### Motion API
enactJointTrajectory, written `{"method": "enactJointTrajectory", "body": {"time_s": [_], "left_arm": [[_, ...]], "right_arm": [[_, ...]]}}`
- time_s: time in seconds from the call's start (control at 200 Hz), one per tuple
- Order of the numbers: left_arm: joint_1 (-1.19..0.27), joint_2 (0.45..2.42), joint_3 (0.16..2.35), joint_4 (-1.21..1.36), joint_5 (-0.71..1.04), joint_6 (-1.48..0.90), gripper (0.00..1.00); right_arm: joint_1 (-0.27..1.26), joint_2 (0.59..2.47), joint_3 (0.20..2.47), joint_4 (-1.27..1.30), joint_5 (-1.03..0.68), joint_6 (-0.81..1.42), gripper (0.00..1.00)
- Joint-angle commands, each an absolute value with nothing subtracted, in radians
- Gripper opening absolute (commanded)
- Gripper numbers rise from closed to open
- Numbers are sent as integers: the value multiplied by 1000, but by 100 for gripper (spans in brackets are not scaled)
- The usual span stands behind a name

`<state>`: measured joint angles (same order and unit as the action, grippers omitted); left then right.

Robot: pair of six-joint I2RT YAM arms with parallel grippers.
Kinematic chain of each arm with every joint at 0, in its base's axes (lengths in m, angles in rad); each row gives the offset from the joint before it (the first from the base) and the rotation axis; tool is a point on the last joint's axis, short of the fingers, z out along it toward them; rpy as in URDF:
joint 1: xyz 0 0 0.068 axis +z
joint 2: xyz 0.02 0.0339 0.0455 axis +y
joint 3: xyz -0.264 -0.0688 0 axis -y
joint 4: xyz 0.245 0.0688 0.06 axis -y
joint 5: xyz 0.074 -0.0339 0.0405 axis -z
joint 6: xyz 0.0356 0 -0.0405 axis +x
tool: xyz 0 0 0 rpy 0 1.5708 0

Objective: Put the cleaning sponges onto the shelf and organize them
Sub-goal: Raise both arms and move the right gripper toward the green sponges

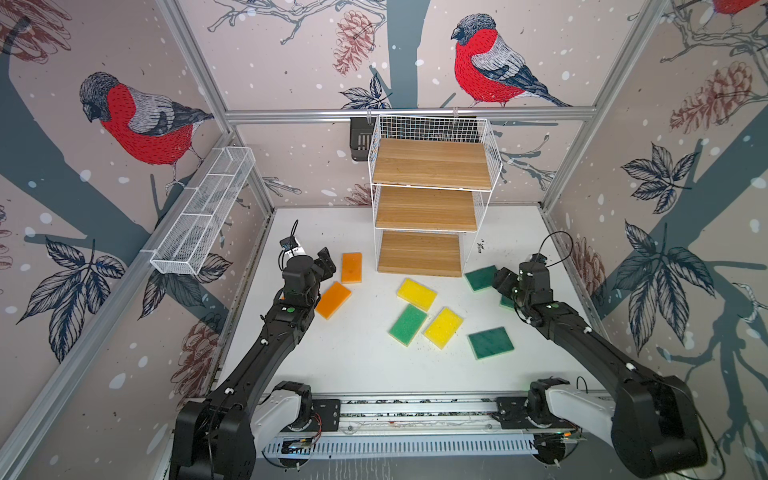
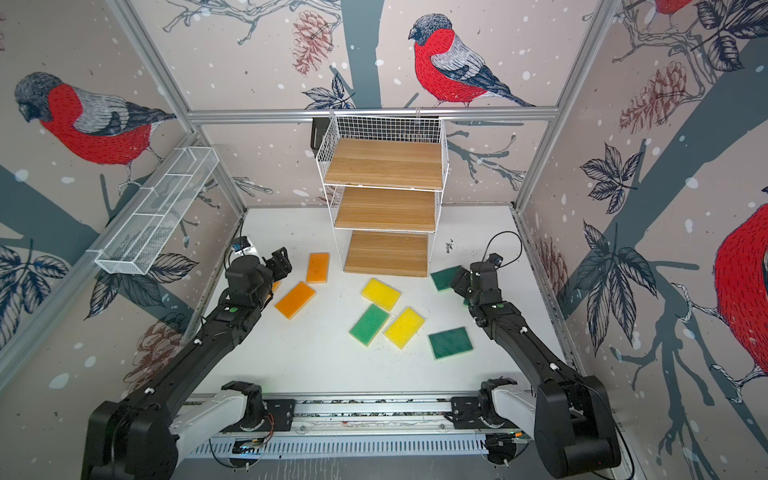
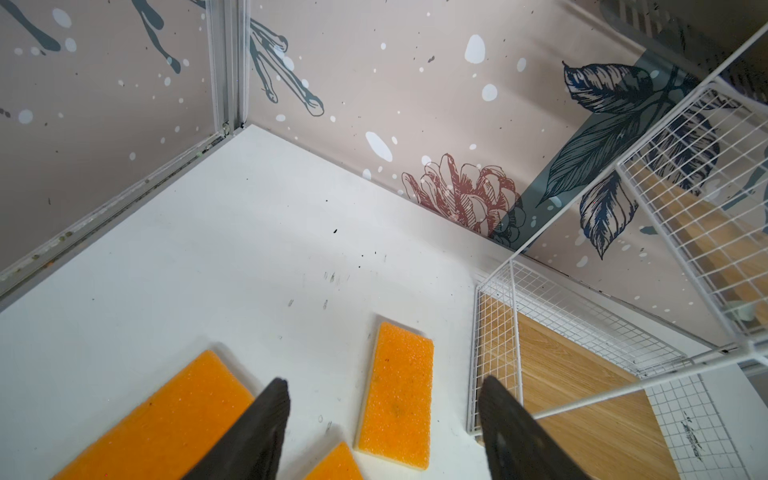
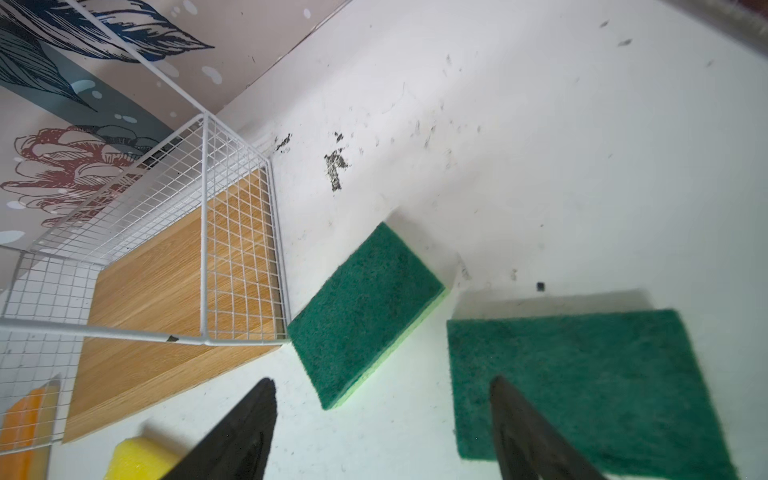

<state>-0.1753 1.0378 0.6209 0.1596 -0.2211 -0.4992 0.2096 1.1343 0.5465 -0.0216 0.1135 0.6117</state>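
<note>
The shelf (image 1: 428,208) stands at the back with its three wooden boards bare. Cleaning sponges lie scattered on the white table in front of it. Three orange ones (image 1: 351,267) (image 1: 333,300) are at the left. Two yellow (image 1: 417,294) (image 1: 443,327) and one green (image 1: 408,324) are in the middle. Dark green ones (image 1: 490,343) (image 1: 481,278) are at the right. My left gripper (image 3: 383,380) hovers open over the orange sponge (image 3: 399,390), holding nothing. My right gripper (image 4: 382,379) is open above bare table between two green sponges (image 4: 365,311) (image 4: 582,382).
A long white mesh trough (image 1: 203,212) hangs on the left wall. A small black basket (image 1: 360,139) hangs behind the shelf's top. The enclosure walls stand close on three sides, and the arms' base rail (image 1: 415,411) runs along the front.
</note>
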Motion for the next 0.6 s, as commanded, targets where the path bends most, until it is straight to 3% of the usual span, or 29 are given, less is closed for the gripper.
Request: {"method": "enactJointTrajectory", "body": {"time_s": [0.0,0.215,0.59], "left_arm": [[-176,1037,645,82,-214,-543,72],[-176,1022,655,58,-196,-557,71],[-176,1047,667,41,-184,-557,62]], "right_arm": [[214,1165,551,5,49,677,78],[213,1226,561,42,22,709,72],[192,1397,604,110,-41,753,50]]}}
